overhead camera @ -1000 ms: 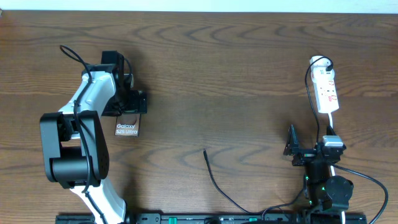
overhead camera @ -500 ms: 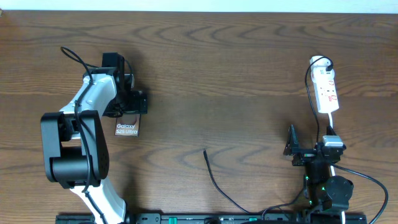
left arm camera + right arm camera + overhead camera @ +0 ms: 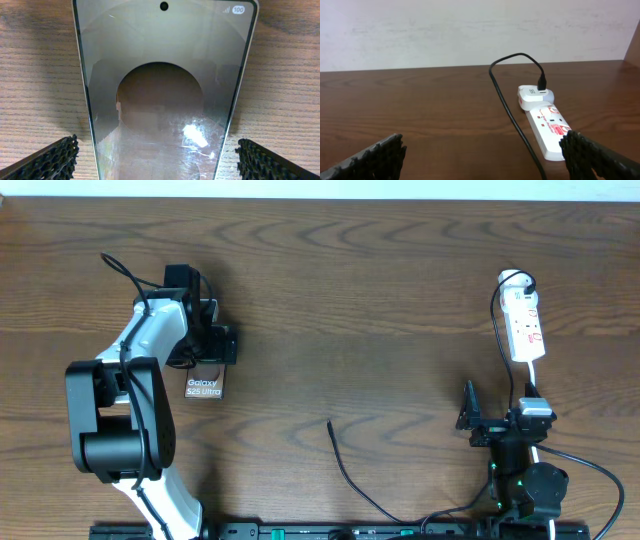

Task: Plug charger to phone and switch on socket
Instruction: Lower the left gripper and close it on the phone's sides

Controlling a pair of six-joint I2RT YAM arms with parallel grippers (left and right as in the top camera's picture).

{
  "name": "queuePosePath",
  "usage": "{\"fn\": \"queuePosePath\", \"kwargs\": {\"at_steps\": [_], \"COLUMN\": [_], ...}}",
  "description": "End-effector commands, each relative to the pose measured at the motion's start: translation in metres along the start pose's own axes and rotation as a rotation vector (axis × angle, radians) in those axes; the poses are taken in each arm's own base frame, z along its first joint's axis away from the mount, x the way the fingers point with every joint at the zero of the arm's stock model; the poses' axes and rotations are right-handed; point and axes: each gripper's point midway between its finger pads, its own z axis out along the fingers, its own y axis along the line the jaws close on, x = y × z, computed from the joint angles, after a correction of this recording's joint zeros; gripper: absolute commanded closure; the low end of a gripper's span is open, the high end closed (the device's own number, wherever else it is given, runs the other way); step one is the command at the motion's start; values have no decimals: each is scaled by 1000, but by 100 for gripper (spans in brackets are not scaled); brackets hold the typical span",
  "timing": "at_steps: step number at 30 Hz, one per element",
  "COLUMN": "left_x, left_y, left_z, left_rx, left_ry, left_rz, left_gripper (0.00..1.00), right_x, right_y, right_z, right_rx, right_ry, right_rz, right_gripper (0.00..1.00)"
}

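The phone [image 3: 203,387] lies flat on the table at the left, its "Galaxy" lettering showing below my left gripper [image 3: 207,345]. In the left wrist view the phone's glossy face [image 3: 162,90] fills the middle of the frame. The left gripper [image 3: 159,165] is open and straddles it, with a fingertip [image 3: 50,160] off each long edge and apart from it. The charger's plug tip [image 3: 331,425] lies loose at mid-table, and its black cable [image 3: 512,112] loops to the far end of the white socket [image 3: 525,325] [image 3: 547,125]. My right gripper [image 3: 498,408] [image 3: 485,160] is open and empty, short of the socket.
The dark wooden table ends at a pale wall at the back [image 3: 470,30]. The charger cable [image 3: 360,485] trails to the front edge between the two arms. The right arm's base and its own cables [image 3: 530,485] sit at the front right.
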Motion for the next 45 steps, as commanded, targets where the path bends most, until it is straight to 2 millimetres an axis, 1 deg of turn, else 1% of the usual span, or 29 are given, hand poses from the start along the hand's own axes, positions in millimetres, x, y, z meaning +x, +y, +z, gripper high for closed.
{"fn": "queuePosePath", "kwargs": {"at_steps": [1, 5, 12, 28, 34, 45], "left_x": [4, 5, 10, 8, 3, 5], "left_y": [3, 3, 3, 3, 3, 3], "left_z": [5, 6, 15, 15, 15, 15], "left_rx": [-8, -8, -8, -9, -10, -10], "left_ry": [17, 17, 16, 8, -14, -5], "left_rz": [17, 17, 17, 21, 29, 29], "left_gripper": [0, 0, 0, 0, 0, 0], "right_x": [0, 0, 0, 0, 0, 0], "right_y": [1, 1, 1, 1, 1, 1], "right_z": [0, 0, 0, 0, 0, 0], "right_rx": [-2, -2, -2, -2, -2, -2], "right_ry": [0, 0, 0, 0, 0, 0], "right_rz": [-11, -11, -11, -11, -12, -11], "right_gripper": [1, 1, 1, 1, 1, 1]}}
